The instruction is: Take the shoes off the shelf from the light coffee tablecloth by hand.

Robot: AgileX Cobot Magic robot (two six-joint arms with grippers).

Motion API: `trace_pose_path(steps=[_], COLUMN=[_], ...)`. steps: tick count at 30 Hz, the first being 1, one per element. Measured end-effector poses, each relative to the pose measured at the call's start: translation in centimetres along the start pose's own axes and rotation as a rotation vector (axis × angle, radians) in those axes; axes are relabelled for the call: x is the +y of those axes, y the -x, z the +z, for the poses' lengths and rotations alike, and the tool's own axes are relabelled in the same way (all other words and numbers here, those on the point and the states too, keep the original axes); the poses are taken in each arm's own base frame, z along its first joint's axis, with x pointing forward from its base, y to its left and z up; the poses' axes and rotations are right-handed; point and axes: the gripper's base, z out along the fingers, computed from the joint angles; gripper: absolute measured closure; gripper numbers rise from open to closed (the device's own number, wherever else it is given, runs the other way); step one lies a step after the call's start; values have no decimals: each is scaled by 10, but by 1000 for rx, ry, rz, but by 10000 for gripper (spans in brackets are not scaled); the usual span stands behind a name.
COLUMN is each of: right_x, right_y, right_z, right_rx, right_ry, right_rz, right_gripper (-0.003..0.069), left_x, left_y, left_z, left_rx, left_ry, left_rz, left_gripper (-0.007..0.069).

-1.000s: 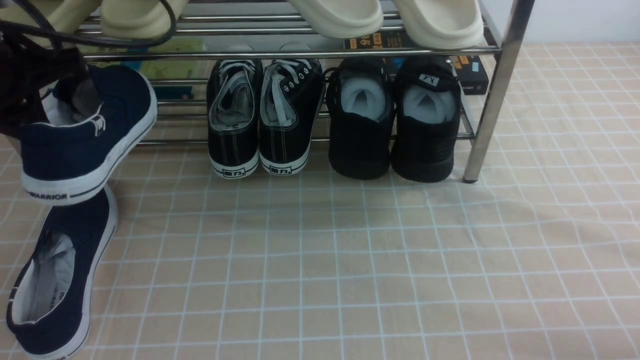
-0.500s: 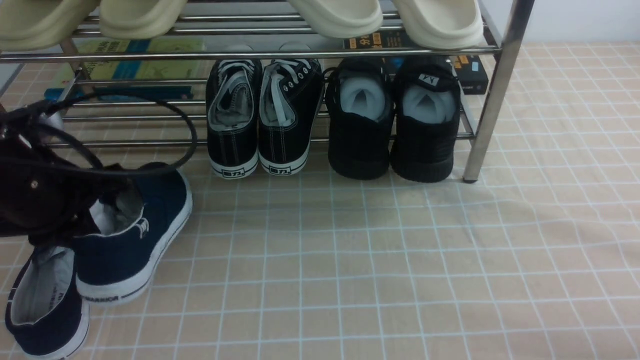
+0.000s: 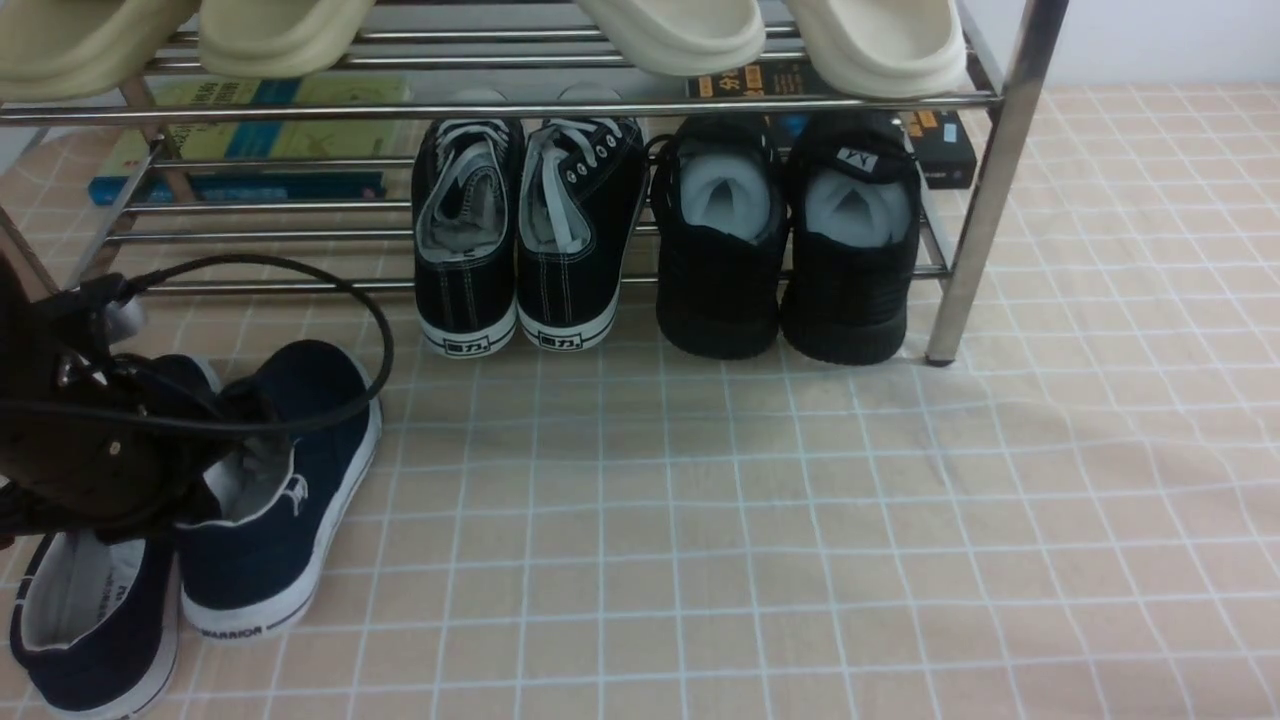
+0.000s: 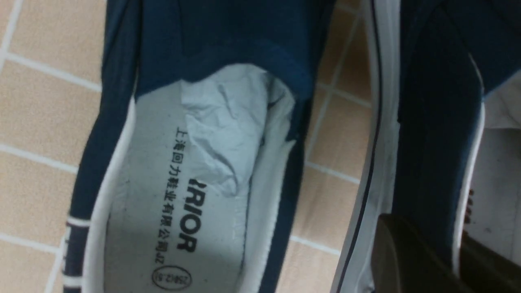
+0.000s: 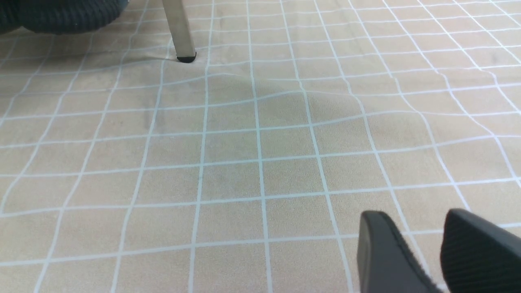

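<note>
Left gripper [image 3: 240, 450] is low at the near left of the tablecloth [image 3: 700, 520], jaws clamped on the collar wall of the held shoe [image 3: 285, 520]. Left wrist view confirms it: one finger [image 4: 403, 252] is outside the navy wall, the other inside against the grey lining, canvas pinched between them (left gripper [image 4: 433, 234], held shoe [image 4: 427, 122]). Held shoe is tilted toe-down, heel still raised off the cloth, off the shelf [image 3: 985, 200], toe toward the shelf, heel toward the camera, "WARRIOR" readable on the white heel strip.

Other shoe [image 3: 95, 620] is just beside it on the outer side, flat on the cloth, heel closer to the camera, its front half hidden under the left arm. In the wrist view the other shoe [image 4: 195, 162] fills the centre: grey insole with printed text, crumpled paper in the toe. A strip of tablecloth [image 4: 329, 162] shows between the two shoes. Black cable [image 3: 380, 330] loops from the left arm over the held shoe's toe.

Right gripper [image 5: 423, 232] is out of the front view. Right wrist view has it over bare tablecloth [image 5: 244, 162], fingers a narrow gap apart, nothing between them. A shelf leg [image 5: 179, 28] stands well ahead of it.

On the shelf's lower tier are the black lace-up sneakers [image 3: 525, 240] in the middle and the all-black sneakers [image 3: 785, 250] beside them near the right post, heels toward the camera. Cream slippers [image 3: 770, 35] are on the tier above, books [image 3: 260, 140] behind the shelf
</note>
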Motion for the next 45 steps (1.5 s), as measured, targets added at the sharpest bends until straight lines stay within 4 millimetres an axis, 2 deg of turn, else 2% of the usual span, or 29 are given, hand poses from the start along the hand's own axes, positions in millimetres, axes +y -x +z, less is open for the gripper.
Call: trace_pose_path(steps=[3, 8, 11, 13, 15, 16, 17, 18, 19, 21, 23, 24, 25, 26, 29, 32, 37, 45], right_x=[0, 0, 0, 0, 0, 0, 0, 0, 0, 0, 0, 0, 0, 0, 0, 0, 0, 0], right_y=[0, 0, 0, 0, 0, 0, 0, 0, 0, 0, 0, 0, 0, 0, 0, 0, 0, 0], right_z=[0, 0, 0, 0, 0, 0, 0, 0, 0, 0, 0, 0, 0, 0, 0, 0, 0, 0], right_rx=[0, 0, 0, 0, 0, 0, 0, 0, 0, 0, 0, 0, 0, 0, 0, 0, 0, 1], right_ry=[0, 0, 0, 0, 0, 0, 0, 0, 0, 0, 0, 0, 0, 0, 0, 0, 0, 0], right_rz=[0, 0, 0, 0, 0, 0, 0, 0, 0, 0, 0, 0, 0, 0, 0, 0, 0, 0], right_gripper=[419, 419, 419, 419, 419, 419, 419, 419, 419, 419, 419, 419, 419, 419, 419, 419, 419, 419], left_x=[0, 0, 0, -1, -1, -1, -1, 2, 3, 9, 15, 16, 19, 25, 31, 40, 53, 67], left_y=[1, 1, 0, 0, -1, -3, -3, -11, -14, -37, -59, -62, -73, -99, -125, -149, -172, -188], left_z=[0, -3, -18, -29, -66, -78, -82, -104, -109, -138, -152, -153, -153, -156, -149, -132, -105, -71], left_rx=[-9, -20, -17, -17, -43, -53, -58, -82, -78, -112, -150, -153, -164, -243, -368, -533, -717, -688], left_ry=[1, -2, -4, -2, 1, 2, 1, -4, -3, -22, -49, -54, -68, -125, -205, -280, -310, -190], left_rz=[18, 90, 110, 120, 166, 182, 188, 208, 212, 240, 270, 272, 288, 299, 276, 227, 184, 272], left_gripper=[539, 367, 307, 299, 319, 342, 347, 394, 410, 517, 589, 599, 612, 624, 624, 624, 624, 624])
